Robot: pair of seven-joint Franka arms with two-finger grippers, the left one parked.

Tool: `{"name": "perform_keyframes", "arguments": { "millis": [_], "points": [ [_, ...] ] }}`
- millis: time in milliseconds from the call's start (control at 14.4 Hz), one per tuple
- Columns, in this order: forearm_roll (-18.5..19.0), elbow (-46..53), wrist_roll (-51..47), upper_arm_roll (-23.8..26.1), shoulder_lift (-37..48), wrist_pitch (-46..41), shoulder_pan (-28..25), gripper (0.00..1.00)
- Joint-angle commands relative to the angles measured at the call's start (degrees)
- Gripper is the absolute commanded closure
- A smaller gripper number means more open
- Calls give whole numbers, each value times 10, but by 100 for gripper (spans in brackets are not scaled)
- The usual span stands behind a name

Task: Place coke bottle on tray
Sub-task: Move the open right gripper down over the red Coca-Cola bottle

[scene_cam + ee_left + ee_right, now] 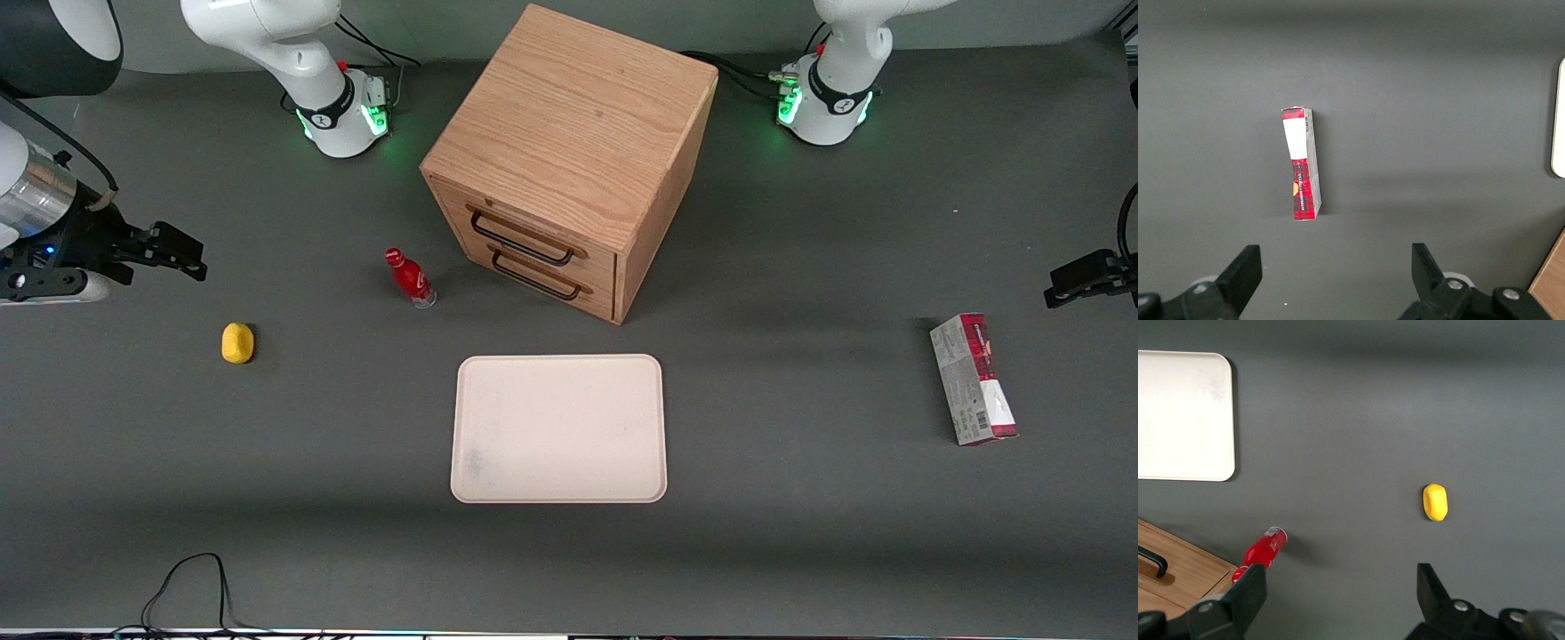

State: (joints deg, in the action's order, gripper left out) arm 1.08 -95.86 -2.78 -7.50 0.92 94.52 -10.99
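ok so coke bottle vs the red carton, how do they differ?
The coke bottle stands upright; the carton lies flat on the table. The bottle is small and round with a cap; the carton is longer, boxy, red and grey. The bottle sits near the drawer cabinet toward the working arm's end, where the gripper hangs open; the carton lies toward the parked arm's end. Both are red and off the tray.

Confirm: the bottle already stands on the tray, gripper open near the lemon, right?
Not quite. The bottle stands on the table in front of the drawers, off the tray, as the front view shows. The gripper is open near the lemon.
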Motion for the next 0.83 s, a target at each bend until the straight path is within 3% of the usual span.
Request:
{"name": "perform_keyframes", "arguments": {
  "millis": [0, 208, 415, 762],
  "points": [
    [-9, -2, -14, 10, 3, 6, 11, 0],
    [-28, -3, -15, 16, 1, 3, 11, 0],
    [-29, -51, -66, 70, 7, 17, 11, 0],
    [-30, -257, -163, 158, 53, 217, 9, 0]
  ]
}}
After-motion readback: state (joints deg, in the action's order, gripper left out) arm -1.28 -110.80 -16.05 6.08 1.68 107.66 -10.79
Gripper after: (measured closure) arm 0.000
